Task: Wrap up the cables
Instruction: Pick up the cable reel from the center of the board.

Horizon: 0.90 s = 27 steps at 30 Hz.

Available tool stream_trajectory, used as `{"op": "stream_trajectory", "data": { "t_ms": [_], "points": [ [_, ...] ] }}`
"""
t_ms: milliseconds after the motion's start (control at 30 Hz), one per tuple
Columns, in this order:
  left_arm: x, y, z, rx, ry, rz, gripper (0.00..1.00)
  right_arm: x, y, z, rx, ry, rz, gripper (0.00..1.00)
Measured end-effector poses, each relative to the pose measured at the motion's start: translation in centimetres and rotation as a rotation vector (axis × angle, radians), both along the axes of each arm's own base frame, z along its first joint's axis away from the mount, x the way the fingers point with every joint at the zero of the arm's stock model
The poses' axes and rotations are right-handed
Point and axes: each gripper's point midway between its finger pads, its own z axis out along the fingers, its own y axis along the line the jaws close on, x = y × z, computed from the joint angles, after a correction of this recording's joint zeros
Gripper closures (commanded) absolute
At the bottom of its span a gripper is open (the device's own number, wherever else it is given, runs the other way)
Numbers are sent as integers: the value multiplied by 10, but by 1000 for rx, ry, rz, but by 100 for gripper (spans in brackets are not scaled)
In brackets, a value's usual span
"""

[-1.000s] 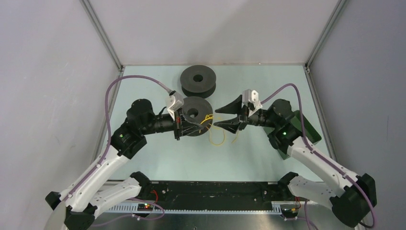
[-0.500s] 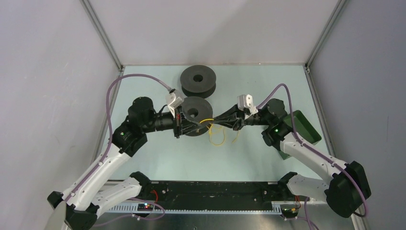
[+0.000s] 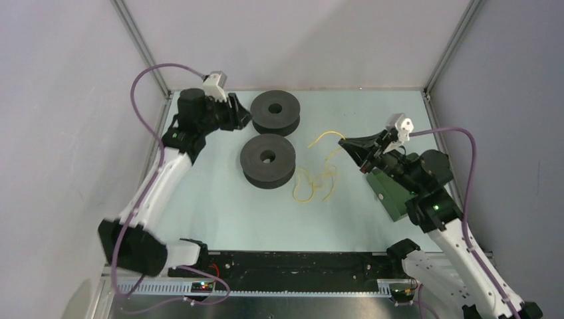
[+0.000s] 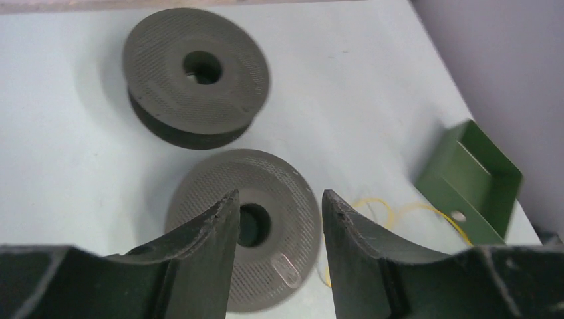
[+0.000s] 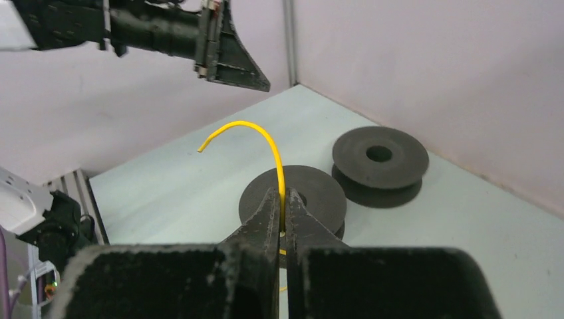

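Left gripper (image 4: 279, 196): fingers spread, empty, hanging high to the left of far spool, well apart from cable. Far spool (image 3: 275, 111) well below and beyond those fingers. Near spool (image 3: 268, 159) bare, unheld. Yellow cable (image 3: 312, 189): loose loops on table (image 3: 219, 199), between near spool and right gripper (image 5: 281, 196), whose fingers press together, pinching cable near its free end. Risks: thin cable slipping from pinch; loops tangling or snagging under pull; unheld spool sliding.

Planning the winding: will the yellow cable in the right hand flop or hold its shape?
Probably springy: the yellow cable arcs unsupported above the right hand. Likely light and tangle-prone: its slack lies in loose loops on the table.
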Motion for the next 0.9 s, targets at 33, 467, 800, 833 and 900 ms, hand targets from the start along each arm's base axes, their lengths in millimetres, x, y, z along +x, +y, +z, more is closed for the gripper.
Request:
{"op": "stream_trajectory", "data": {
  "t_ms": [33,467,800,833,900],
  "points": [
    [13,4,-6,2,23,20,47,-1,-5,0,8,22,-27,100],
    [152,48,-139,-73,259,222,43,-15,-32,-24,16,277,-152,100],
    [218,36,-186,-216,304,219,40,-22,-34,-25,16,284,-150,100],
    [221,36,-190,-222,310,223,40,-22,-34,-25,16,284,-150,100],
    [225,36,-200,-240,331,235,39,-21,-34,-25,16,285,-151,100]
  ]
}}
